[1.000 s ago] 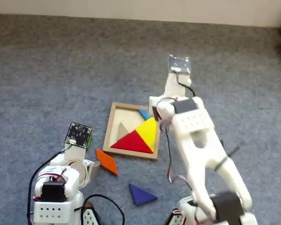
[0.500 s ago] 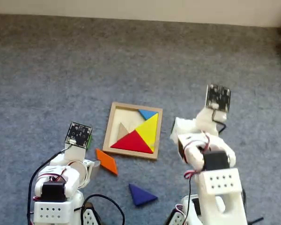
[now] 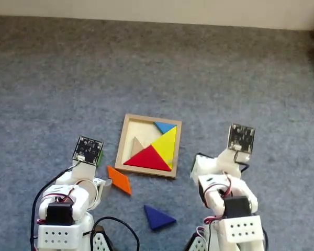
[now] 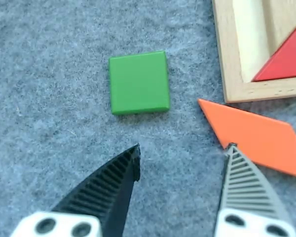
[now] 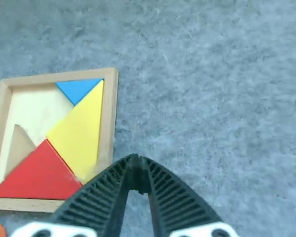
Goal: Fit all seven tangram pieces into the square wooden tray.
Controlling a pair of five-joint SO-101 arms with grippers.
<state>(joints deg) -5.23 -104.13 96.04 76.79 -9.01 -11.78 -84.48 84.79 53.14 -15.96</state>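
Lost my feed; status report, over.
Left gripper open by green square. Right gripper shut, empty. Tray part-filled; orange piece, dark blue piece outside. Nothing blocking.

Wooden tray (image 3: 142, 129) — fuzzy grey carpet (image 3: 68, 78).

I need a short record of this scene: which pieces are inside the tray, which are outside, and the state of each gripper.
Tray: square wooden tray, on grey carpet
Inside: large red triangle, large yellow triangle, small light blue triangle, plain wooden triangle
Outside: orange parallelogram, dark blue triangle, green square
Left gripper: open, near green square
Right gripper: shut, beside tray
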